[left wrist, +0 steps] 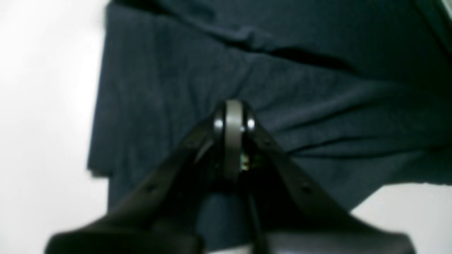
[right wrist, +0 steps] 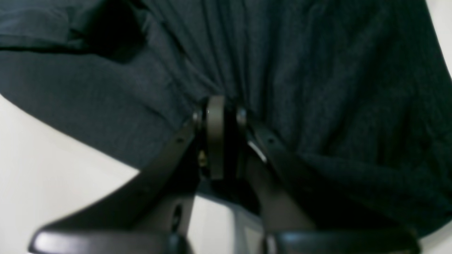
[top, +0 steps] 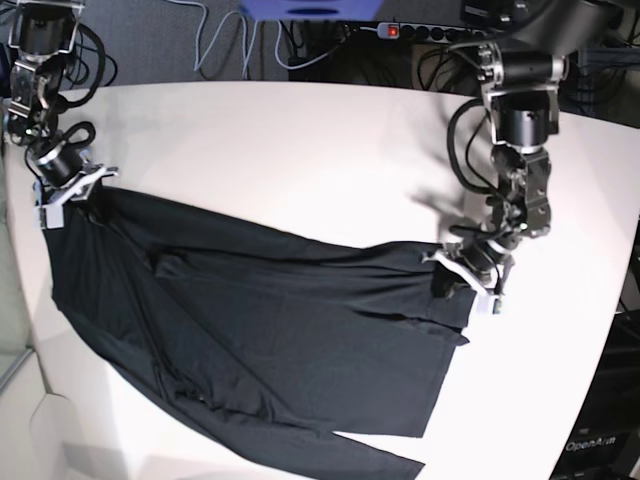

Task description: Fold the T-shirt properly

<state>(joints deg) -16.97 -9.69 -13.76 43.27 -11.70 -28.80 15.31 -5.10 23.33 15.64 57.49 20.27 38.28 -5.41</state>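
The black T-shirt (top: 280, 320) lies stretched across the white table (top: 300, 160), drawn taut between my two grippers, with a sleeve trailing toward the front edge. In the base view my left gripper (top: 447, 283) is at the right, shut on the shirt's right-hand edge. My right gripper (top: 88, 205) is at the far left, shut on the shirt's upper left corner. In the left wrist view the left gripper (left wrist: 233, 113) pinches the T-shirt (left wrist: 317, 88), and folds fan out from its tip. In the right wrist view the right gripper (right wrist: 220, 107) likewise grips the pleated T-shirt (right wrist: 317, 70).
Cables and a power strip (top: 420, 32) run behind the table's far edge. Bare white table surface stretches behind the shirt. The table's curved front-left edge (top: 40, 380) lies close to the shirt's lower left part.
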